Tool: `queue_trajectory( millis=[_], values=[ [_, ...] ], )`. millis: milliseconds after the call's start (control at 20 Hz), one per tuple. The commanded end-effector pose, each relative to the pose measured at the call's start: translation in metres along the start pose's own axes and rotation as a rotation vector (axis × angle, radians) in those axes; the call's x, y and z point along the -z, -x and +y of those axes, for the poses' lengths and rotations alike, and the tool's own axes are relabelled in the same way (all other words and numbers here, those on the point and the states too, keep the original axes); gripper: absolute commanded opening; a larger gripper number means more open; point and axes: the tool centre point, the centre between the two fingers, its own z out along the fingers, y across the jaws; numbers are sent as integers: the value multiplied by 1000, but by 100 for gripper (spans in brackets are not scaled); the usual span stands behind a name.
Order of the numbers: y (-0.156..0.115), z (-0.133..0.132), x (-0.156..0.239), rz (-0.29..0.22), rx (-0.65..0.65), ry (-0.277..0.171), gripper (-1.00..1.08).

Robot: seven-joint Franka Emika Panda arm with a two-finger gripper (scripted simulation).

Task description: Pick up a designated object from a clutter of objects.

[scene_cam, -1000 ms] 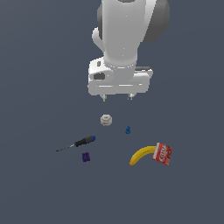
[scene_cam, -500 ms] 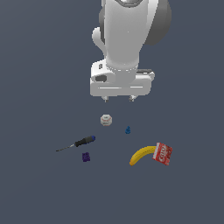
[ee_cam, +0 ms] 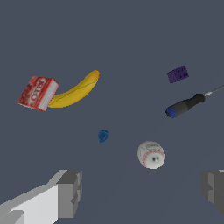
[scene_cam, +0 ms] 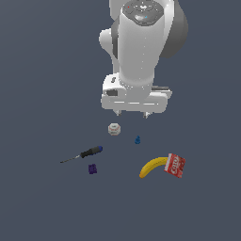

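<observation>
Exterior view: gripper [scene_cam: 131, 113] has dropped slightly over the last second, fingers spread, empty, above the whitish ball [scene_cam: 114, 129]. Banana [scene_cam: 153, 166] lies untouched against red box [scene_cam: 174, 165]; approach only starting.

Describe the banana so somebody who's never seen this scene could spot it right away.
Start from the big white robot arm; its open gripper hangs above a few small scattered items. The banana lies toward the exterior view's right, one end against a red box with white lettering. It is the only curved yellow thing there, longer than the whitish ball and tiny blue piece nearby.
</observation>
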Motion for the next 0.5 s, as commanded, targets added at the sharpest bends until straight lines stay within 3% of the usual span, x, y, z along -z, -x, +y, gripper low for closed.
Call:
queue_trajectory(
  millis=[0, 450],
  values=[
    [-6, -6, -7, 1, -53, -5, 100],
    [-31, -31, -37, 4, -271, -22, 100]
  ],
)
